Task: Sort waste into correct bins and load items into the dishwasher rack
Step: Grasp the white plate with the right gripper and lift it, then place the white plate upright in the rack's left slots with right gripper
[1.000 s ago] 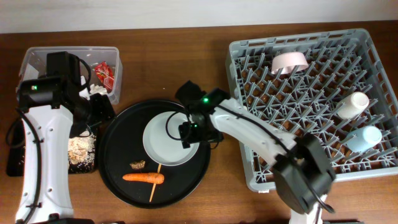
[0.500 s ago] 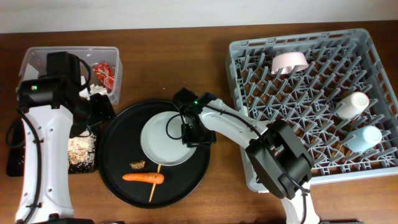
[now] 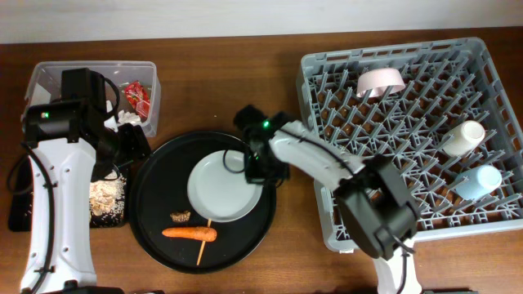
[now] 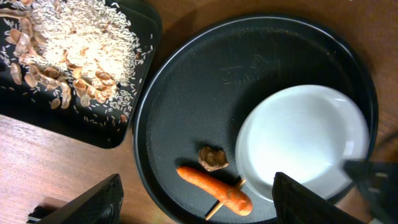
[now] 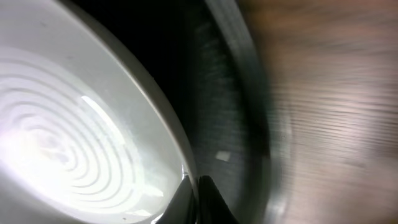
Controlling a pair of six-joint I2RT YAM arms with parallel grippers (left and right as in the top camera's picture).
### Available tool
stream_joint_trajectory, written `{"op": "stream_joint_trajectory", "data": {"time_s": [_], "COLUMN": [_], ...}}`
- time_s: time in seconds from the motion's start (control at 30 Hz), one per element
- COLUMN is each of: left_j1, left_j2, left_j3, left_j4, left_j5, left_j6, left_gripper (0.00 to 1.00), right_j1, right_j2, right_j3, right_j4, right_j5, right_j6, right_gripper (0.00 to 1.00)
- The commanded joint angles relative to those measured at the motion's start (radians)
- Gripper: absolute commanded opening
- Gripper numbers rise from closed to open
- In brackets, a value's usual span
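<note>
The dishwasher rack on the right already holds a white bowl, a small white cup and a light blue cup. At the far left, the clear tub contains the red wrapper and tissue wad, and rice scraps lie in the flat black tray. Still to sort on the round black tray are the white plate, carrot, wooden stick and one small scrap. The right gripper appears pinched on the plate's right rim. The left gripper hangs with its fingers spread.
</note>
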Motion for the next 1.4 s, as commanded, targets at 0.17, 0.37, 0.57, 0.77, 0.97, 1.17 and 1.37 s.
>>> {"op": "stream_joint_trajectory", "data": {"time_s": [0.17,0.37,0.57,0.77,0.97,1.17,1.37], "left_j1": [0.003,0.003,0.003,0.003,0.003,0.003,0.003], "left_j2": [-0.017,-0.017,-0.017,-0.017,-0.017,-0.017,-0.017], "left_j3": [0.002,0.002,0.002,0.002,0.002,0.002,0.002], "left_j4": [-0.004,-0.004,-0.005,-0.004,-0.005,-0.008,-0.008], "left_j5": [-0.018,-0.018,-0.018,-0.018,-0.018,-0.018,-0.018], "left_j6": [0.002,0.002,0.002,0.002,0.002,0.002,0.002], "left_gripper": [0.76,0.76,0.76,0.76,0.76,0.76,0.76], "right_j1": [-0.145,-0.222,-0.296,-0.338,-0.316,-0.308,-0.278], "right_j2": [-0.300,-0.392,-0.354,-0.290,-0.193,-0.111,-0.108], "right_j3": [0.250,0.256,0.254,0.252,0.252,0.252,0.252], "right_j4": [-0.219,-0.214,-0.214,-0.211,-0.213,-0.264,-0.272], "right_j5": [0.435,0.945,1.270,1.310,1.301,1.223,1.201], "right_j6": [-0.191,-0.256,-0.235,-0.186,-0.182,-0.109,-0.104], "right_gripper": [0.04,0.04,0.04,0.04,0.04,0.04,0.04]}}
